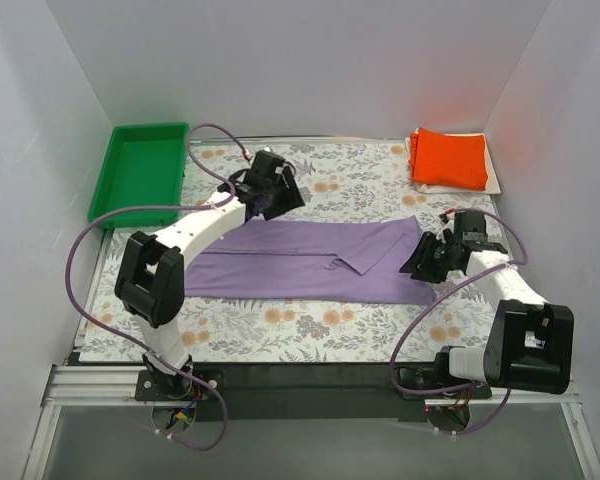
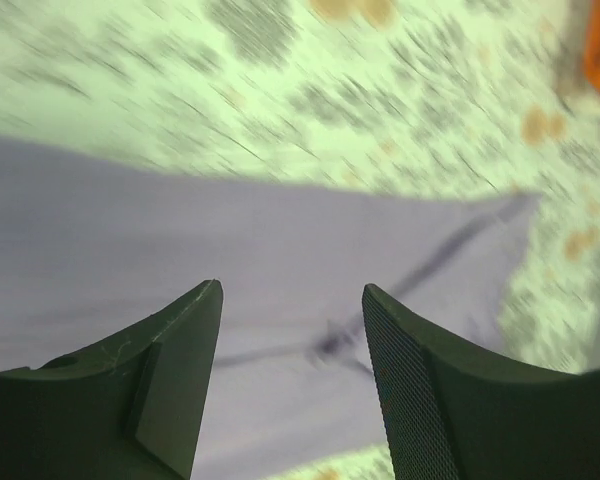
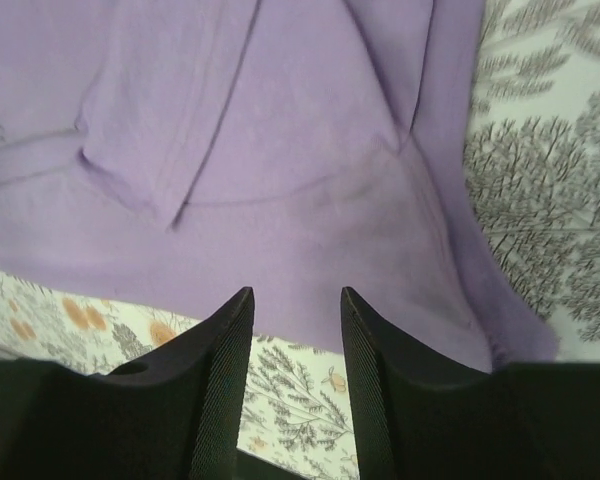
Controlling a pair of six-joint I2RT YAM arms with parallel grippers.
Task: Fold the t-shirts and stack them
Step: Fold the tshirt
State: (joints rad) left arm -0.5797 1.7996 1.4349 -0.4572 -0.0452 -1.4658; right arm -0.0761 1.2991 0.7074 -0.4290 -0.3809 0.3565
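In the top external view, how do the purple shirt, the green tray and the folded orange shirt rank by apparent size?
1. purple shirt, spread flat, clearly largest.
2. green tray.
3. orange shirt, folded, smallest.
The tray and orange shirt lie about equally far back, so nearness hardly matters.

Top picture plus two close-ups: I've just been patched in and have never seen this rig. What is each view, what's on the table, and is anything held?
The top picture looks down on two robot arms bolted at the near edge. Each close-up comes from a wrist camera; the dark prongs at its bottom are that arm's own claw. The left claw hovers over a purple shirt lying flat on the flowered tablecloth; the right claw is at the shirt's right end. Both are open, holding nothing. At the far right a folded orange shirt sits on a whitish shirt; a green tray stands far left.
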